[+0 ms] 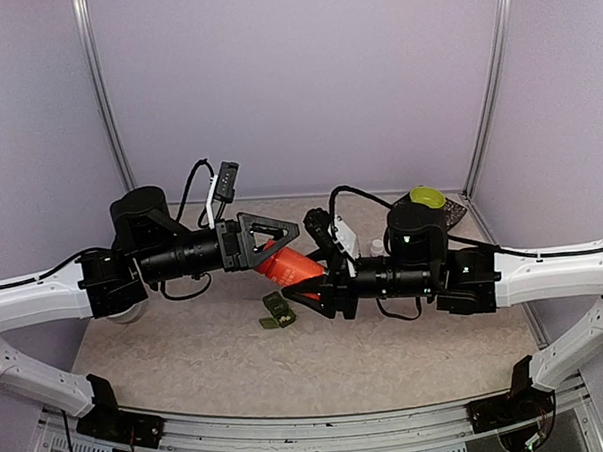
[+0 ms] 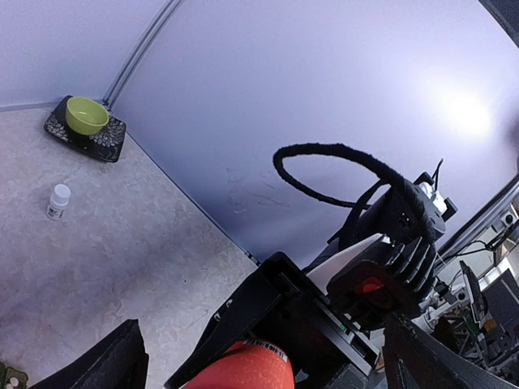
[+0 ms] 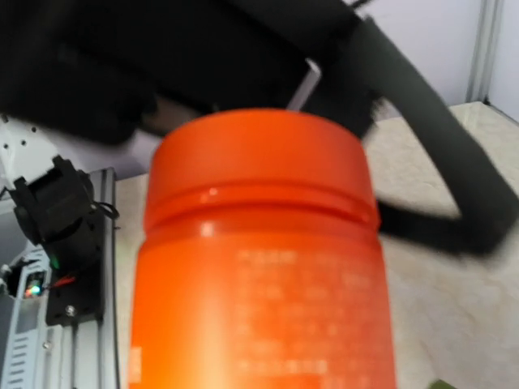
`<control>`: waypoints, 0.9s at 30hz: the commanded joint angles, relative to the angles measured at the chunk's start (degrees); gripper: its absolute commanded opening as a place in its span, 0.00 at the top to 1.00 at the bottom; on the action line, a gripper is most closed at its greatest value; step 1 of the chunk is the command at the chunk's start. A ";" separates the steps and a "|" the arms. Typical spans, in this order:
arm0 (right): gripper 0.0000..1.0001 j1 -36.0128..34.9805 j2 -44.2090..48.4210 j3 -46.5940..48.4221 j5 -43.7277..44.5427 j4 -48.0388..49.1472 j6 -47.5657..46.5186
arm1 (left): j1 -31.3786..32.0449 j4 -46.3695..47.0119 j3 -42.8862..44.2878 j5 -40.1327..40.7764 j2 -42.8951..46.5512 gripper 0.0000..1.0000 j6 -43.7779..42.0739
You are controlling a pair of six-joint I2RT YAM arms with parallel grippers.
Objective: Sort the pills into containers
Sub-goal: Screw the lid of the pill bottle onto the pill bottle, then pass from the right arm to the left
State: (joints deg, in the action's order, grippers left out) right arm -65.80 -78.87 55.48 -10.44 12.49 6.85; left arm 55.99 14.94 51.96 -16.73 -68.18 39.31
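The right gripper (image 1: 309, 284) clamps the orange bottle (image 1: 288, 269) mid-air. Green containers (image 1: 276, 311) lie at its 6 o'clock.

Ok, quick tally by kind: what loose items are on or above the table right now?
Orange pill bottle: 1, held by the right arm
Dark green pill container strip: 1
Small white bottle: 1
Yellow-green bowl: 1
Dark patterned tray under the bowl: 1
White bowl: 1
Total: 6

The containers (image 1: 277, 310), a small dark green strip with pale marks on its lids, lie at a slant on the worktop (image 1: 187, 361), near centre, just below the raised orange bottle (image 1: 289, 267).
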 commanded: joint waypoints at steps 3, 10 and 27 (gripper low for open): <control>1.00 -0.44 7.03 -2.04 7.41 -1.39 -4.29 | 0.17 -5.58 2.67 4.44 2.89 0.01 4.49; 1.00 -0.47 7.25 -1.95 10.31 -1.68 -5.85 | 0.18 -6.21 1.94 4.09 2.34 0.06 6.37; 1.00 -0.47 7.15 -2.82 11.57 -1.34 -6.65 | -0.04 -3.75 3.34 -0.34 -0.88 0.33 7.64</control>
State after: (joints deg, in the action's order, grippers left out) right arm -65.89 -72.31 52.95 0.34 9.78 0.84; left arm 55.96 9.63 53.71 -16.08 -69.08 47.00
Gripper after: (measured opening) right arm 0.531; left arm 0.690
